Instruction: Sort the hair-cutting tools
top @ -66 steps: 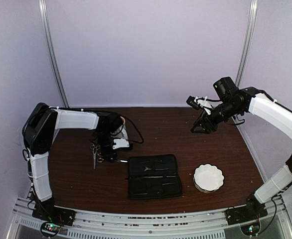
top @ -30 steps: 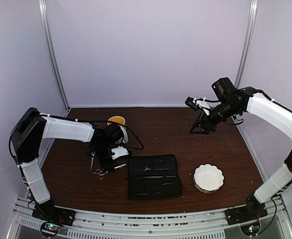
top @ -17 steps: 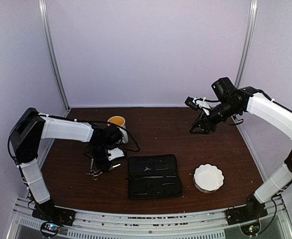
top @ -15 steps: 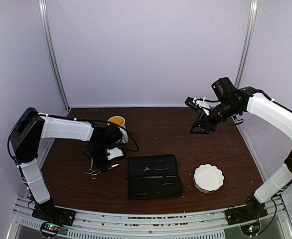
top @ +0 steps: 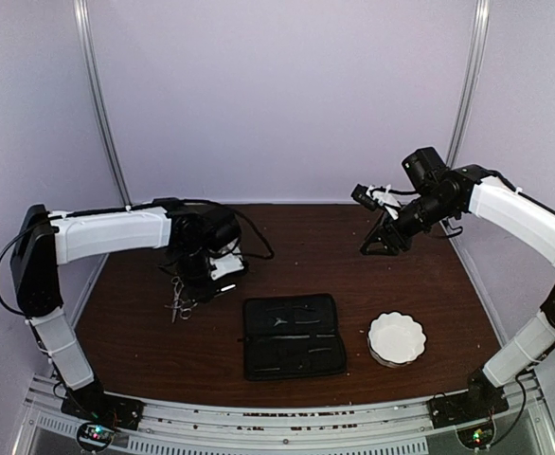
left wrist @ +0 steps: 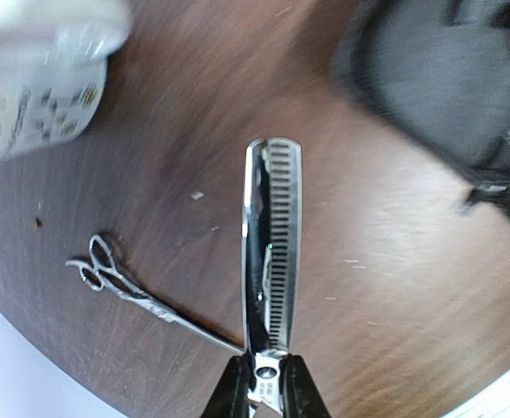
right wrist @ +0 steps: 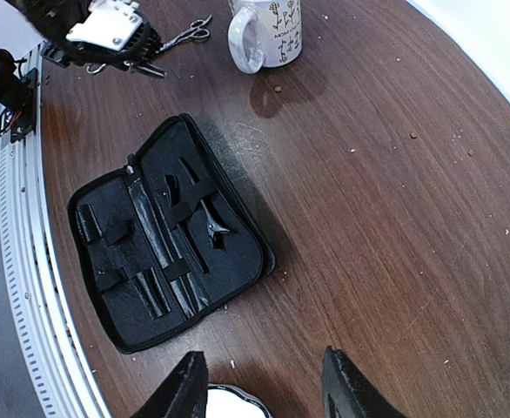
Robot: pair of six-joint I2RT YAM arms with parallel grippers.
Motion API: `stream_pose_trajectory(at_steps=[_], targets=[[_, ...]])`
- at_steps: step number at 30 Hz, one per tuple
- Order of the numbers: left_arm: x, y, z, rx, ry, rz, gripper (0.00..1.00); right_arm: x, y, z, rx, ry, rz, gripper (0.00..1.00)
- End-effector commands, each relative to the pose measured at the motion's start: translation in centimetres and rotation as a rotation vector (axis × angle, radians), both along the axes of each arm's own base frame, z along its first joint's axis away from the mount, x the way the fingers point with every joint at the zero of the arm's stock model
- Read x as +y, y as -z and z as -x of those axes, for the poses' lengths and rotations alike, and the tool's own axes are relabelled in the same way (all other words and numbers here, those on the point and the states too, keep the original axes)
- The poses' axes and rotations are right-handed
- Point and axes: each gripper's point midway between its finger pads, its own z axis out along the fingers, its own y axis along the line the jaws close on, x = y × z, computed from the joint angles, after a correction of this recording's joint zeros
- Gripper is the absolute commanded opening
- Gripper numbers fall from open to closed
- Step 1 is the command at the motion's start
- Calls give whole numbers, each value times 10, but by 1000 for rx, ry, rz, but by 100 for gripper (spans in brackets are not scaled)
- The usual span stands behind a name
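Left gripper (left wrist: 265,380) clamps toothed scissors (left wrist: 272,252) (handles hidden); right gripper (right wrist: 264,366) gapes; blurred, cropped mug (left wrist: 29,96), probably.

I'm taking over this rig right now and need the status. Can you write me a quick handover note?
Left gripper: shut on the thinning scissors, held above the table.
Right gripper: open, empty, raised over the table's far right.
Plain scissors lie on the table near the mug. Two black clips sit in the open case.
Done: neither scissors placed yet.
Left: place both scissors.
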Motion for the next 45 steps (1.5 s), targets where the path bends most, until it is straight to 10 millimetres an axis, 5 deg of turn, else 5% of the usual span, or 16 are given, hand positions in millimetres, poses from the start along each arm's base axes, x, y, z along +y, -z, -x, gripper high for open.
stream_pose_trajectory(at_steps=[1, 7, 12, 35, 45], targets=[[-29, -18, 30, 30, 129, 54, 0, 3, -6, 0, -18, -14, -10, 46], [-47, 2, 76, 193, 243, 47, 0, 4, -6, 2, -14, -21, -16, 46], [-59, 15, 94, 254, 302, 0, 0, 4, -8, 3, -19, -22, -19, 46], [-97, 47, 114, 346, 437, -57, 0, 3, -12, 6, -32, -24, -25, 46], [-125, 57, 108, 340, 517, -16, 0, 4, -13, 7, -27, -28, -33, 46]])
